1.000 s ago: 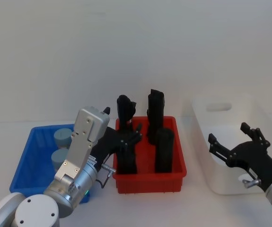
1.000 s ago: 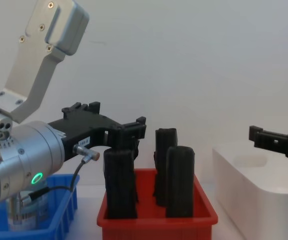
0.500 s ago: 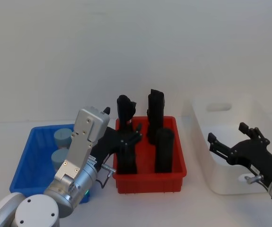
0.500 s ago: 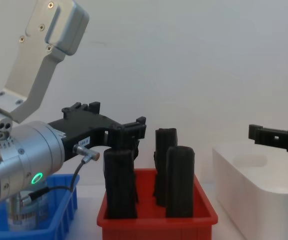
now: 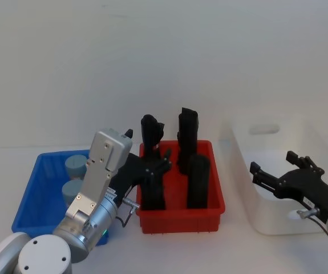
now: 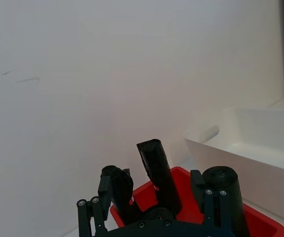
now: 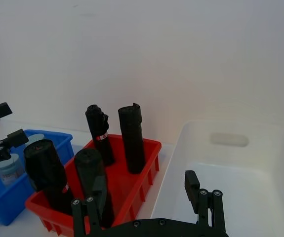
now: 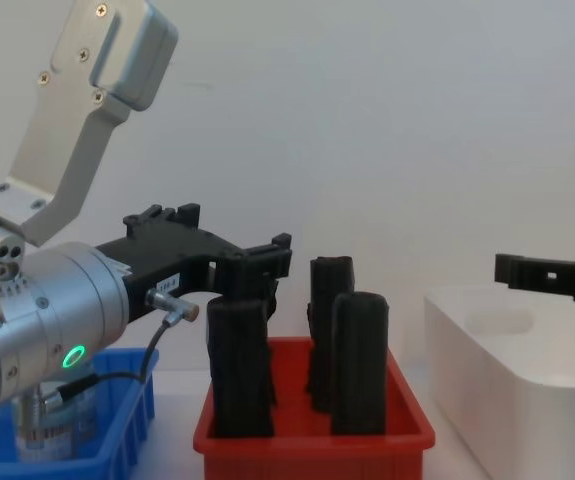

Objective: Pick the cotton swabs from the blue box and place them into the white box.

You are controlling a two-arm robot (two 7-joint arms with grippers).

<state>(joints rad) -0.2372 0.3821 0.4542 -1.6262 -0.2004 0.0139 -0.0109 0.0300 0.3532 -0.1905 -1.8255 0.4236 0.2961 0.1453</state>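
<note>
Two tubs of cotton swabs sit in the blue box, left of and below the left gripper. That gripper hangs spread and empty over the red bin, close against the black rolls. The pick looks not yet begun. Next, the right gripper likely must move left, while the left one stays still. The right gripper, spread and empty, hovers over the white box, with open room above.
</note>
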